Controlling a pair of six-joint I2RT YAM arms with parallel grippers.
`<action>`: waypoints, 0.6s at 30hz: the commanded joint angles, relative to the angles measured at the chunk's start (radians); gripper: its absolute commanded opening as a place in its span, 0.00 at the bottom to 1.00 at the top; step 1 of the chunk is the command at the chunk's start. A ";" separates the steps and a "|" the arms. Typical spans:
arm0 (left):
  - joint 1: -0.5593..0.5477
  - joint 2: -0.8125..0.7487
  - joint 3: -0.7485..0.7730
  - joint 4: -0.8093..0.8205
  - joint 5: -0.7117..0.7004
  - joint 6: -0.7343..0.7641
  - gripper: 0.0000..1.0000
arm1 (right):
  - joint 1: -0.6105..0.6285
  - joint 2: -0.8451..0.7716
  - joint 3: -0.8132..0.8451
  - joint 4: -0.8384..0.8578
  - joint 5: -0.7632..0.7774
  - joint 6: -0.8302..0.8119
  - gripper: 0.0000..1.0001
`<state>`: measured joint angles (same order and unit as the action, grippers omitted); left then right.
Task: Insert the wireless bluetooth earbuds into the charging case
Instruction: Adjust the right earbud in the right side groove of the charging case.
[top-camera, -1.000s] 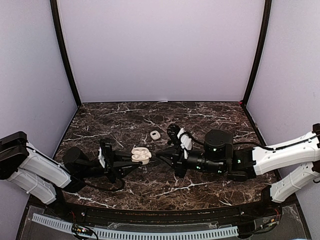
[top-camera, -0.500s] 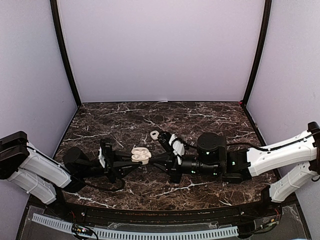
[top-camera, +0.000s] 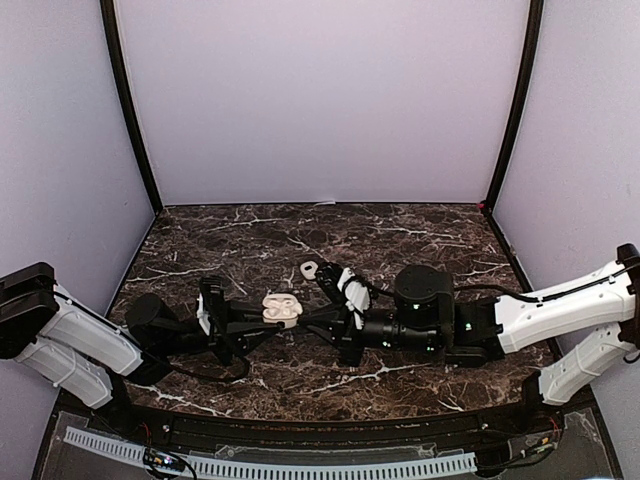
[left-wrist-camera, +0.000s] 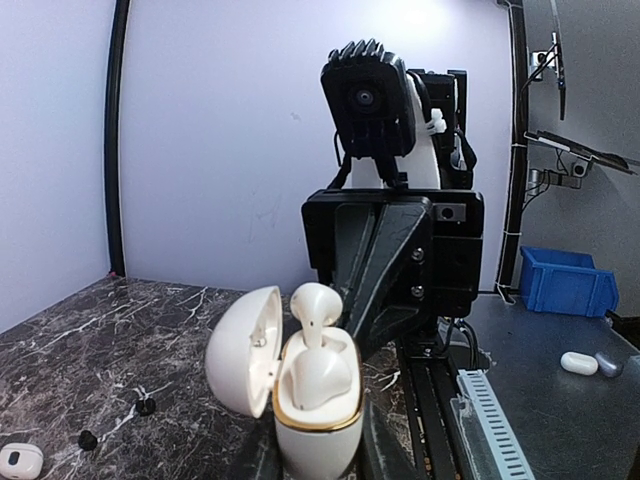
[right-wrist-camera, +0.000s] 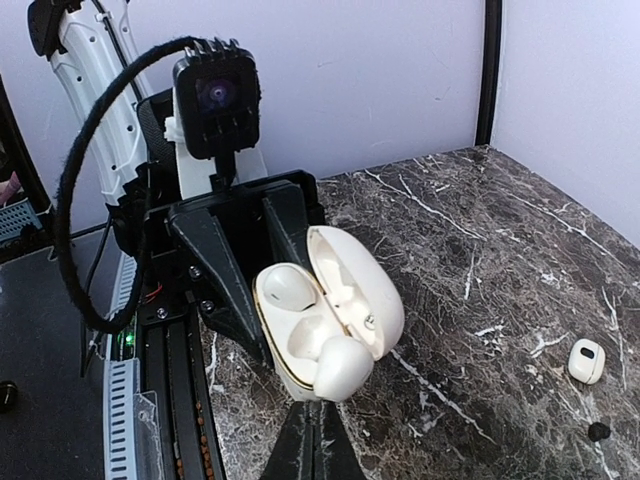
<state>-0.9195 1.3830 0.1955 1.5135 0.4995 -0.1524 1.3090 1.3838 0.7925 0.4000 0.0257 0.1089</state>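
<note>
My left gripper (top-camera: 272, 318) (left-wrist-camera: 316, 455) is shut on the base of a cream charging case (top-camera: 283, 310) (left-wrist-camera: 318, 425) (right-wrist-camera: 296, 325) and holds it upright, with its lid (left-wrist-camera: 244, 350) (right-wrist-camera: 362, 288) swung open. One white earbud (left-wrist-camera: 320, 378) (right-wrist-camera: 289, 288) sits in its socket. A second white earbud (left-wrist-camera: 316, 308) (right-wrist-camera: 341, 366) stands stem-down in the other socket, its head sticking out. My right gripper (top-camera: 312, 317) (right-wrist-camera: 318, 418) is shut, with its tips right against that bud's head. Two black buds (left-wrist-camera: 146, 405) (right-wrist-camera: 598, 432) lie on the marble.
A small white closed case (top-camera: 310, 269) (left-wrist-camera: 20, 460) (right-wrist-camera: 586, 361) lies on the dark marble table (top-camera: 420, 235) behind the grippers. The two arms meet tip to tip at the table's middle. Purple walls enclose three sides.
The right arm slid left until its shut tips reached the case. Over the last half second nothing has moved. The left arm stayed still.
</note>
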 joint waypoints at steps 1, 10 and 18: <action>-0.007 -0.010 0.013 0.009 0.002 0.004 0.00 | 0.024 -0.068 -0.045 0.084 0.111 -0.001 0.00; -0.007 -0.010 0.015 0.007 0.000 0.000 0.00 | 0.024 -0.061 -0.022 0.055 0.221 0.002 0.00; -0.007 -0.004 0.020 0.004 0.001 0.001 0.00 | 0.036 -0.019 0.020 0.060 0.109 -0.034 0.00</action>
<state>-0.9215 1.3830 0.1959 1.5085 0.4995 -0.1528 1.3266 1.3453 0.7727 0.4248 0.1864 0.1032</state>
